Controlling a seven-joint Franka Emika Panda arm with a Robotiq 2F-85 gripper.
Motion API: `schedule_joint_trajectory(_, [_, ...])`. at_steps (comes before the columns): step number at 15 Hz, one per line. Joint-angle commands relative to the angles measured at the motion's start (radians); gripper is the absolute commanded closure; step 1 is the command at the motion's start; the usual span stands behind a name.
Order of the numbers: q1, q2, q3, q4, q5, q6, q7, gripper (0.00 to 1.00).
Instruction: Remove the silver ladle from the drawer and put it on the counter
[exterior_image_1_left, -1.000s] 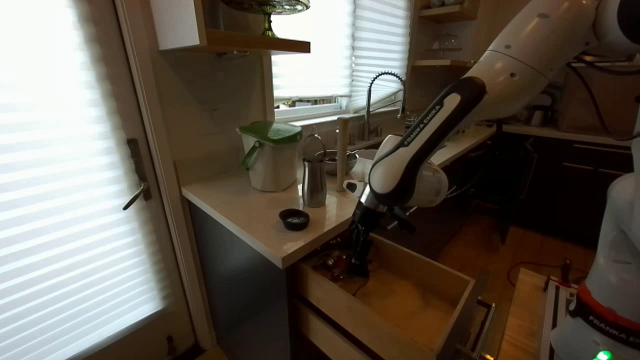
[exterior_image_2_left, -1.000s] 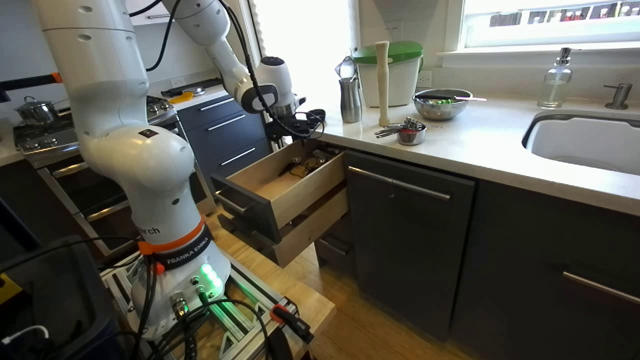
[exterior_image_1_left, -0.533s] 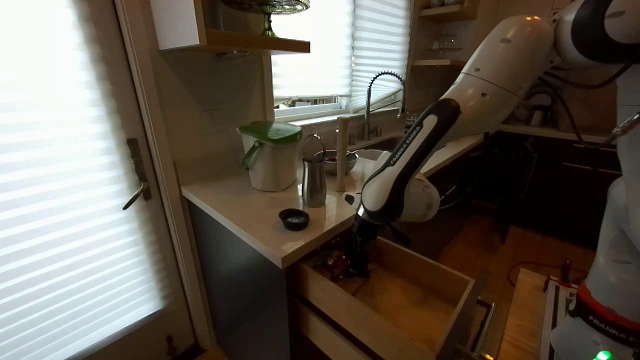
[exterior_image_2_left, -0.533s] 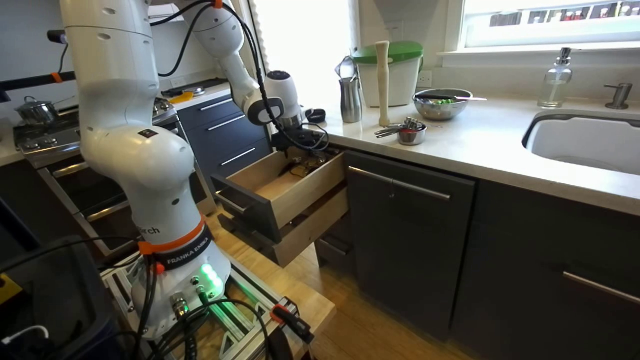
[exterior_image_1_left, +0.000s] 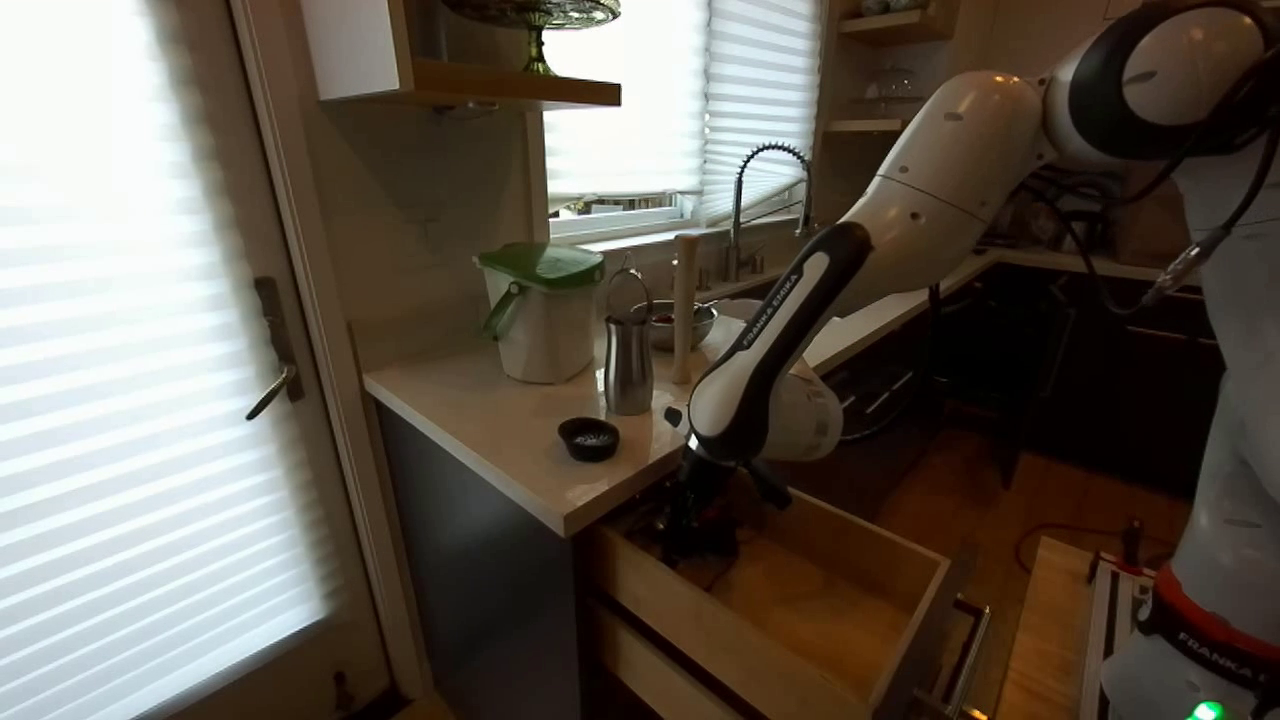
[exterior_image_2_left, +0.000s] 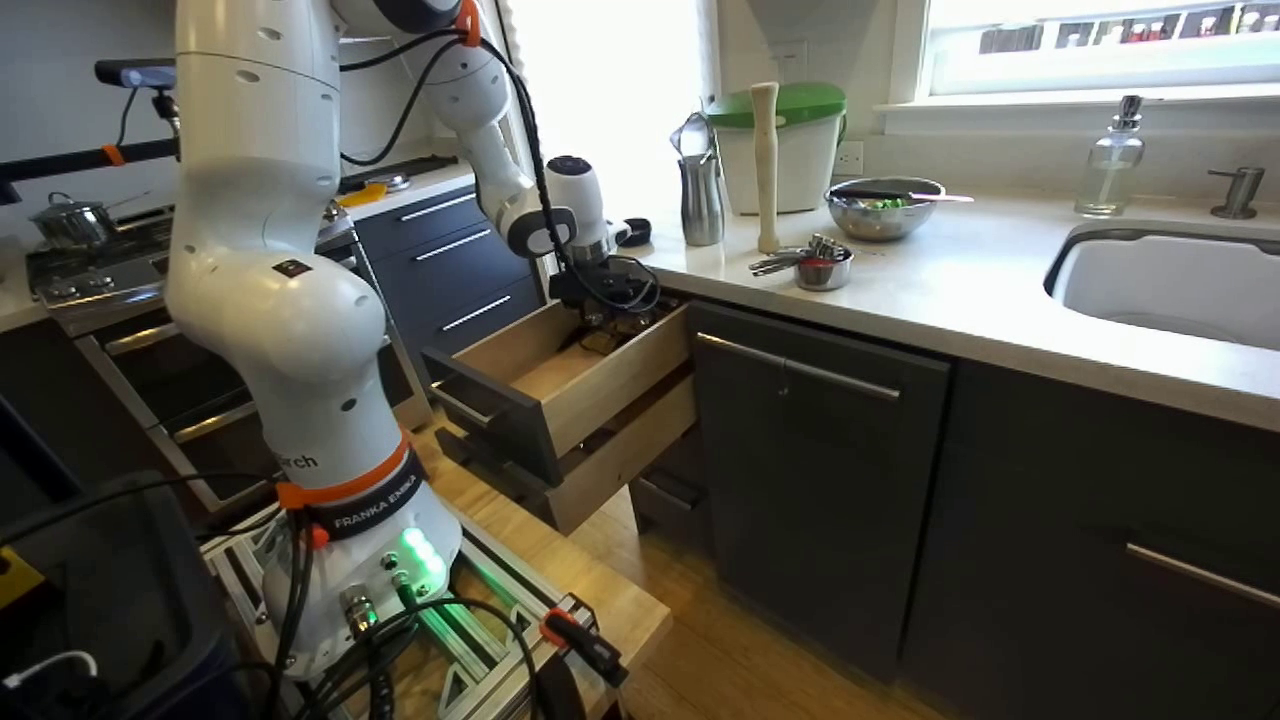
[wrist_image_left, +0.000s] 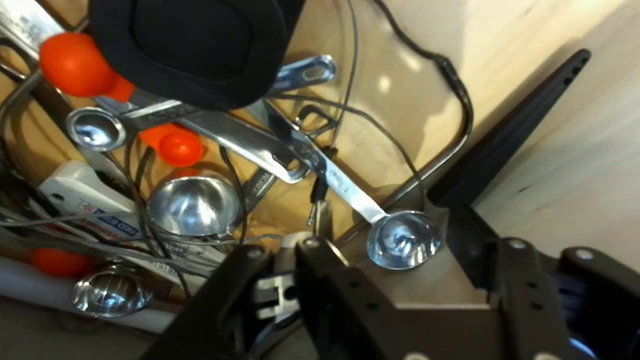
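The open drawer (exterior_image_1_left: 720, 640) also shows in an exterior view (exterior_image_2_left: 625, 390). In the wrist view, a silver round-bowled measuring spoon (wrist_image_left: 402, 240) best matches the ladle. Its long flat handle runs to the upper left among other utensils. My gripper (wrist_image_left: 392, 240) is open, one dark finger on each side of the spoon's bowl, with visible gaps. In both exterior views the gripper (exterior_image_1_left: 695, 540) (exterior_image_2_left: 605, 308) points down into the drawer's counter end. There the spoon cannot be made out. The pale counter (exterior_image_1_left: 500, 430) (exterior_image_2_left: 1000, 270) adjoins the drawer.
Other silver spoons (wrist_image_left: 195, 205), orange-red pieces (wrist_image_left: 77, 65), cables and a black-handled tool (wrist_image_left: 510, 130) crowd the drawer. The counter holds a small black bowl (exterior_image_1_left: 589, 440), steel vase (exterior_image_1_left: 628, 370), green-lidded bin (exterior_image_1_left: 545, 320), wooden pestle (exterior_image_2_left: 766, 170) and measuring cups (exterior_image_2_left: 823, 270).
The arm has lowered, and my gripper has moved further into the drawer, toward the counter. The drawer and the counter items have not moved.
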Motion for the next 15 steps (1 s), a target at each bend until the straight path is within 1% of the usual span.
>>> schedule_joint_trajectory(1, [-0.056, 0.066, 0.057, 0.050, 0.030, 0.014, -0.064, 0.38])
schedule_joint_trajectory(2, [-0.062, 0.076, 0.065, 0.055, 0.025, 0.031, -0.074, 0.38])
schedule_joint_trajectory(3, [-0.080, 0.087, 0.087, 0.064, 0.030, 0.041, -0.095, 0.35])
schedule_joint_trajectory(5, [-0.096, 0.104, 0.102, 0.075, 0.021, 0.031, -0.108, 0.36])
schedule_joint_trajectory(6, [-0.094, 0.104, 0.097, 0.073, 0.011, 0.019, -0.102, 0.45])
schedule_joint_trajectory(7, [-0.095, 0.108, 0.098, 0.073, 0.008, 0.022, -0.104, 0.60])
schedule_joint_trajectory(8, [-0.096, 0.109, 0.097, 0.072, 0.007, 0.023, -0.105, 0.65])
schedule_joint_trajectory(9, [-0.098, 0.105, 0.099, 0.067, 0.008, 0.023, -0.106, 0.75])
schedule_joint_trajectory(11, [-0.100, 0.092, 0.101, 0.061, 0.009, 0.027, -0.107, 0.92])
schedule_joint_trajectory(12, [-0.102, 0.085, 0.104, 0.057, 0.011, 0.032, -0.108, 0.98])
schedule_joint_trajectory(13, [-0.104, 0.077, 0.107, 0.054, 0.012, 0.032, -0.109, 1.00])
schedule_joint_trajectory(15, [-0.109, 0.060, 0.116, 0.047, 0.014, 0.035, -0.115, 0.98])
